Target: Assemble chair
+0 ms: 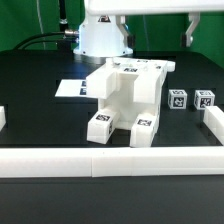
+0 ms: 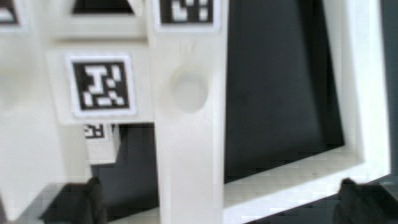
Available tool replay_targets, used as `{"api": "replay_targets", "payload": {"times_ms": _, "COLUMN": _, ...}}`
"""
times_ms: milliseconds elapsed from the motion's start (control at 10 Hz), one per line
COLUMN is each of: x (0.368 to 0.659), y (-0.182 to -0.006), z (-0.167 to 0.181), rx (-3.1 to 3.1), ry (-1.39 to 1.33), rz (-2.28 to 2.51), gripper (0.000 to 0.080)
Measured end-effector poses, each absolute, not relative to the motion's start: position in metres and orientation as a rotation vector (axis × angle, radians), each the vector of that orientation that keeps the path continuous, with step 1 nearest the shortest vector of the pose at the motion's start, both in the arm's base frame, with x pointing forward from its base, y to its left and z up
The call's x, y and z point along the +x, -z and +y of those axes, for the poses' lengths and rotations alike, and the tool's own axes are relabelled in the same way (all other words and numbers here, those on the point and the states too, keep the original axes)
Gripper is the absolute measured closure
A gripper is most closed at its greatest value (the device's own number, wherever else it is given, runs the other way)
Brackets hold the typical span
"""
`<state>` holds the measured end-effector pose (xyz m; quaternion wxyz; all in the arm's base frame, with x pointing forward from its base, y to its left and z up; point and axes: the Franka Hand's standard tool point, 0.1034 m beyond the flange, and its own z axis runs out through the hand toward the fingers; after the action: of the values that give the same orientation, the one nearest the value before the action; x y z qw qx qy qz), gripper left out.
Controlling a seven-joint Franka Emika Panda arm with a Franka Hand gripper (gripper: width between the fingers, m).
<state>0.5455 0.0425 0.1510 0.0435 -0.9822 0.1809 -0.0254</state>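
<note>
Long white plastic rail (image 1: pixel 110 160) lines the worktop's near edge. Behind it, mid-worktop, stands the chunky white plastic chair (image 1: pixel 125 95), right under the gripper (image 2: pixel 217 200), its fingers (image 2: pixel 365 198) spread wide, holding nothing.

You can read no words or numbers here. You only see black-and-white square tags (image 1: pixel 100 122): on the chair (image 1: pixel 125 95), on two small blocks (image 1: pixel 178 99) beside it, and on the marker board (image 1: pixel 72 88). Up close, one tag (image 2: pixel 102 83) is just a blocky pattern.
</note>
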Motion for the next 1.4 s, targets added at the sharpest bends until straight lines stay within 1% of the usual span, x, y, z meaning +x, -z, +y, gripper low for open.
{"api": "replay_targets", "payload": {"times_ms": 100, "x": 0.530, "y": -0.151, "z": 0.048, "rx": -2.996, "ry": 0.056, "rz": 0.567, "gripper": 0.0151}}
{"api": "replay_targets", "payload": {"times_ms": 300, "x": 0.537, "y": -0.148, "z": 0.044, "rx": -3.004, "ry": 0.059, "rz": 0.559, "gripper": 0.0151}}
{"api": "replay_targets", "payload": {"times_ms": 500, "x": 0.533, "y": -0.147, "z": 0.046, "rx": -2.996, "ry": 0.053, "rz": 0.585, "gripper": 0.0151}}
{"api": "replay_targets", "payload": {"times_ms": 600, "x": 0.517, "y": -0.145, "z": 0.054, "rx": -2.980, "ry": 0.046, "rz": 0.640, "gripper": 0.0151}}
{"api": "replay_targets", "payload": {"times_ms": 800, "x": 0.473, "y": -0.132, "z": 0.068, "rx": -2.979, "ry": 0.035, "rz": 0.648, "gripper": 0.0151}}
{"api": "replay_targets", "payload": {"times_ms": 900, "x": 0.461, "y": -0.127, "z": 0.069, "rx": -2.980, "ry": 0.018, "rz": 0.647, "gripper": 0.0151}}
{"api": "replay_targets", "payload": {"times_ms": 1000, "x": 0.468, "y": -0.129, "z": 0.068, "rx": -2.979, "ry": 0.029, "rz": 0.651, "gripper": 0.0151}}
{"api": "replay_targets", "payload": {"times_ms": 1200, "x": 0.467, "y": -0.128, "z": 0.068, "rx": -2.980, "ry": 0.028, "rz": 0.650, "gripper": 0.0151}}
{"api": "replay_targets", "payload": {"times_ms": 1300, "x": 0.464, "y": -0.127, "z": 0.069, "rx": -2.976, "ry": 0.033, "rz": 0.665, "gripper": 0.0151}}
{"api": "replay_targets", "payload": {"times_ms": 1400, "x": 0.446, "y": -0.121, "z": 0.073, "rx": -2.971, "ry": 0.038, "rz": 0.696, "gripper": 0.0151}}
